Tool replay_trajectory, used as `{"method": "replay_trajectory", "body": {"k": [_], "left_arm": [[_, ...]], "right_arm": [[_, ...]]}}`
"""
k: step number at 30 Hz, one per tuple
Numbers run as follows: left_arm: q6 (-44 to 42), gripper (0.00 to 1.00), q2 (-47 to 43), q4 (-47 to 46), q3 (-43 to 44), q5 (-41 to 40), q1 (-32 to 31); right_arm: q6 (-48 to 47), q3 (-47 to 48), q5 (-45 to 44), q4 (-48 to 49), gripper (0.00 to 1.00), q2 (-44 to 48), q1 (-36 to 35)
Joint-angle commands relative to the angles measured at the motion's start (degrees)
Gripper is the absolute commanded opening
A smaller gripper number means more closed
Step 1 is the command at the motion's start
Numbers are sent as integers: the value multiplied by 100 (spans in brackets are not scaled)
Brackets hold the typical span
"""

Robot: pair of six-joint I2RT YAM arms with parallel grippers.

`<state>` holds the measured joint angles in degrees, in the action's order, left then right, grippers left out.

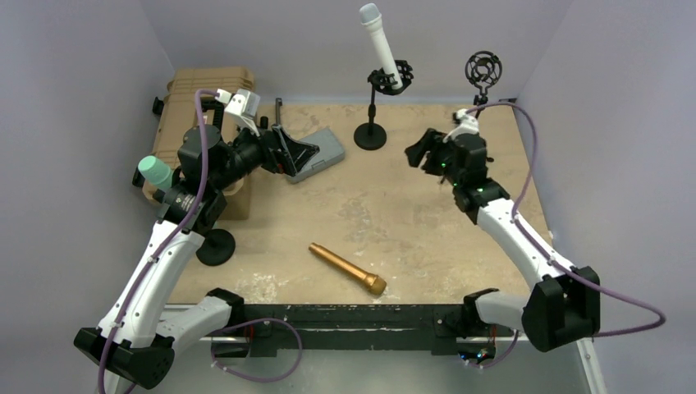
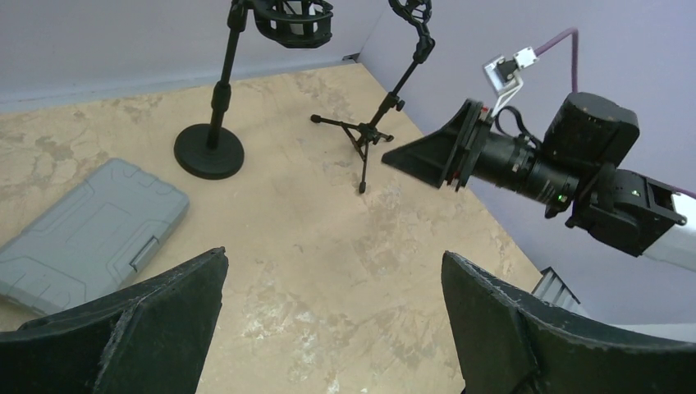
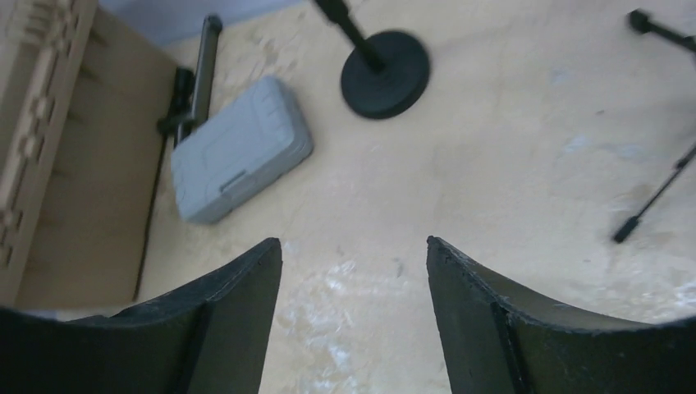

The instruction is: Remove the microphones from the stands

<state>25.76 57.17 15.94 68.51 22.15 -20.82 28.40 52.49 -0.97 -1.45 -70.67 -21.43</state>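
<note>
The left gripper [image 2: 332, 256] is spread wide, its two black fingers [image 2: 148, 328] far apart with only bare table [image 2: 328, 213] showing between them; it grips nothing and touches nothing. The right gripper [image 3: 353, 245] is likewise parted, its fingers [image 3: 509, 320] well apart over the table with nothing held. From above, the left gripper [image 1: 283, 152] hangs over the near end of a gray case [image 1: 316, 154], and the right gripper [image 1: 418, 149] hovers to the right of the stand [image 1: 370, 131], clear of it; the two point toward each other. The microphone [image 1: 382, 45] is white with a pale rounded head, and it sits tilted in the black clip at the top of the stand, head leaning up and to the left, at the far side of the table. The stand is a thin black pole on a round black base. Neither gripper touches the microphone or the stand. Just to the right is a tripod stand [image 1: 483, 70] with a ring mount. A gold microphone [image 1: 347, 268] lies flat near the front edge. In the left wrist view the stand's clip [image 2: 291, 20] is cut off at the top edge, so the microphone body cannot be made out there. In the right wrist view only the stand's base [image 3: 386, 74] and the bottom of its pole show. From above, the left arm hides part of a tan case [image 1: 205, 94].
</note>
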Motion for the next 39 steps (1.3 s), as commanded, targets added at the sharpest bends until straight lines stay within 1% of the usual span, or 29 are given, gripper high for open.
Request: {"method": "replay_trajectory", "body": {"k": [1, 5, 8, 10, 14, 17, 19, 21, 24, 30, 33, 36, 39], "left_arm": [[-27, 100, -81, -135, 16, 92, -45], [-3, 100, -83, -149, 5, 103, -45], [24, 100, -83, -179, -11, 146, -45], [26, 100, -83, -188, -12, 147, -45], [26, 100, -81, -188, -13, 145, -54], [19, 100, -74, -193, -13, 149, -54], [17, 100, -61, -196, -13, 156, -54], [24, 100, -49, -193, -13, 159, -54], [40, 100, -31, -201, -13, 200, -54], [58, 100, 22, -212, -8, 223, -55], [70, 100, 53, -215, -13, 234, -63], [66, 100, 58, -215, -11, 228, -63], [64, 100, 66, -216, -9, 244, -63]], "right_arm": [[410, -242, 1084, 718, 65, 151, 1201], [570, -409, 1580, 1097, 67, -129, 2083], [885, -636, 2253, 1770, 68, -465, 2886], [1098, -726, 2674, 2261, 69, -854, 3298], [1445, -748, 3141, 3224, 69, -1424, 3882], [1566, -512, 3301, 3373, 69, -1835, 4150], [1663, -431, 3457, 3653, 66, -2066, 4258], [1598, -247, 3541, 3851, 58, -2265, 4293], [1459, 136, 3831, 3950, 56, -2634, 4295], [1478, 511, 3765, 4118, 56, -3022, 4327], [1590, 682, 3940, 4157, 49, -3257, 4327], [1590, 671, 3966, 4222, 48, -3317, 4326], [1590, 677, 4104, 4285, 44, -3372, 4324]]}}
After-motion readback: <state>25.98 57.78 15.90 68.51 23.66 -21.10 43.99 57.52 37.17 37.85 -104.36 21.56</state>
